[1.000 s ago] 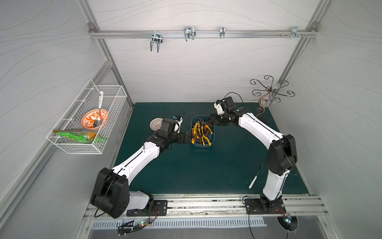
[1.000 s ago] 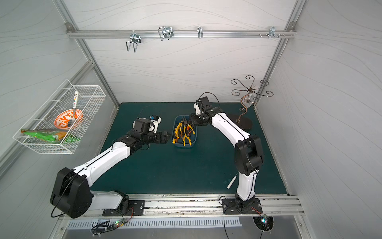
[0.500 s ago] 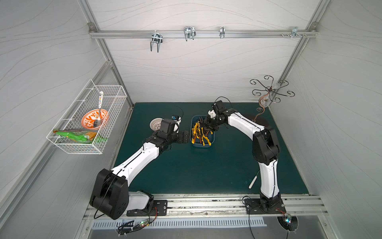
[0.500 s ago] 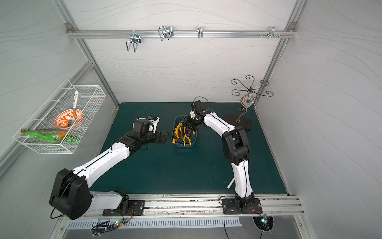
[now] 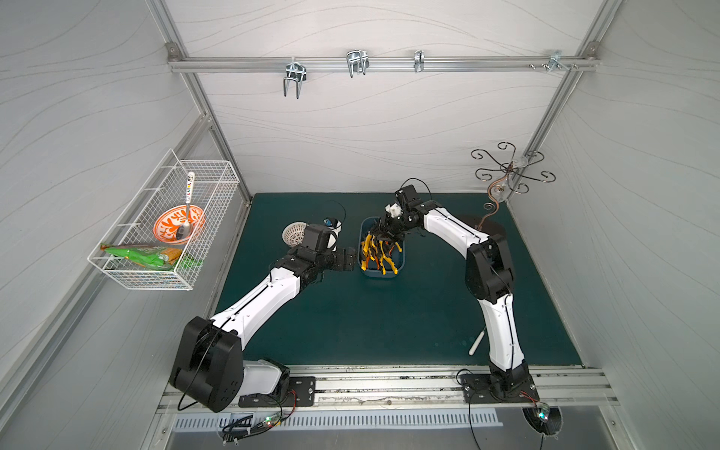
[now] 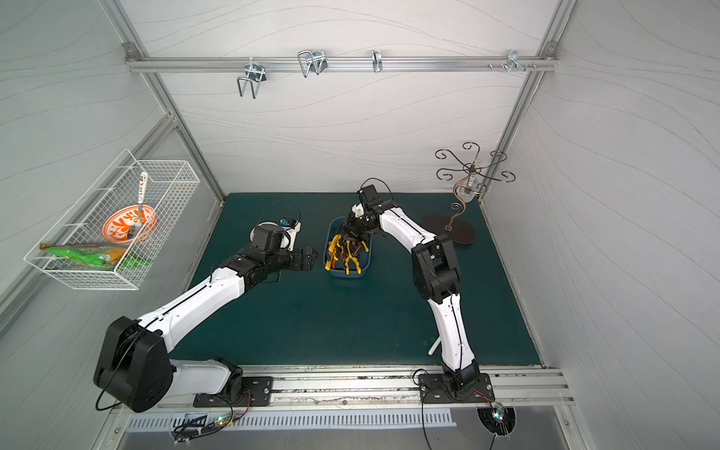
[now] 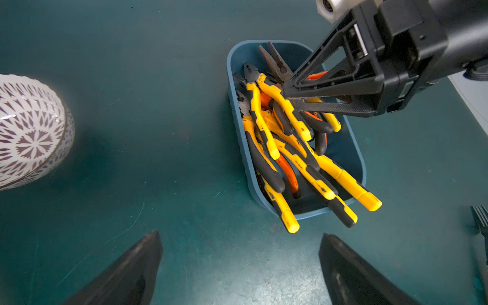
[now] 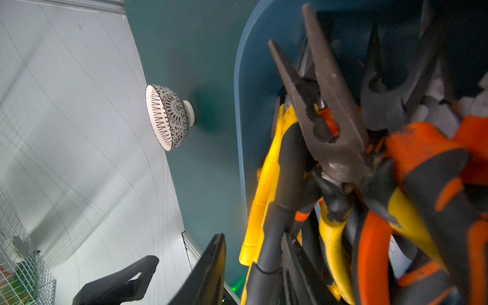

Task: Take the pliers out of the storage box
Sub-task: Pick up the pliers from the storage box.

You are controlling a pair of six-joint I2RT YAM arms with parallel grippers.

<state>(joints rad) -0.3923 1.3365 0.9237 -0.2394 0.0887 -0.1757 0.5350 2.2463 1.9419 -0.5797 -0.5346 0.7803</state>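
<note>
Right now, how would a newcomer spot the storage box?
Find the dark green mat; toward its back middle sits the storage box, a shallow slate-blue tub. It alone holds yellow and orange pliers, unlike the round white bowl nearby.

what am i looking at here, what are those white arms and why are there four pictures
These are two robot arms bolted to a rail at the table's front, each ending in a two-fingered gripper. Two pictures come from a camera pair overhead and show nearly the same whole scene. The other two come from small cameras on the arms' wrists. On the green mat stand a blue storage box full of pliers, a small patterned bowl, a curly metal hook stand and, near the front, a thin white-handled tool. A wire basket hangs on the side wall. The left gripper hovers open near the box, holding nothing. The right gripper has its fingers in among the pliers; whether it already grips one cannot be told.
</note>
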